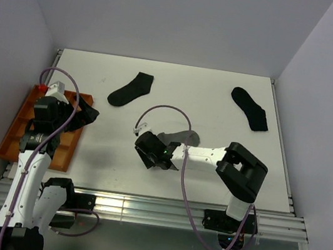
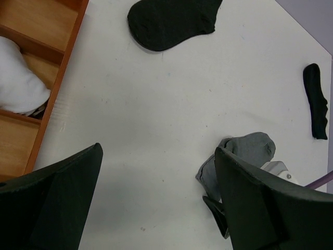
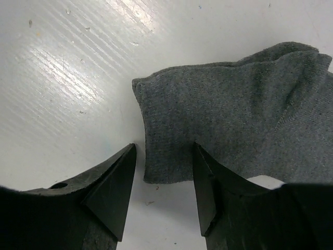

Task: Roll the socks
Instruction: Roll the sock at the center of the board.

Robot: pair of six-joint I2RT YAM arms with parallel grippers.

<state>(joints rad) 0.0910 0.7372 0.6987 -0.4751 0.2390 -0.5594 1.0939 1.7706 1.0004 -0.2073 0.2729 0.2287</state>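
At mid-table, the grey sock (image 3: pixel 234 114) has its edge inside the parted right pincer (image 3: pixel 164 152).

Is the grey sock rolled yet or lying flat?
Flat, not rolled: the grey sock lies spread on the table, slightly creased, its corner between the right gripper's open jaws.

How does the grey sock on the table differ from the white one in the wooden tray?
The grey sock lies on the table; the white sock sits inside the tray. The grey sock is spread out, slightly rumpled; the white sock is bunched into a rounded bundle. The right gripper stands open with the grey sock's corner between its fingers; no gripper touches the white sock. Both look soft.
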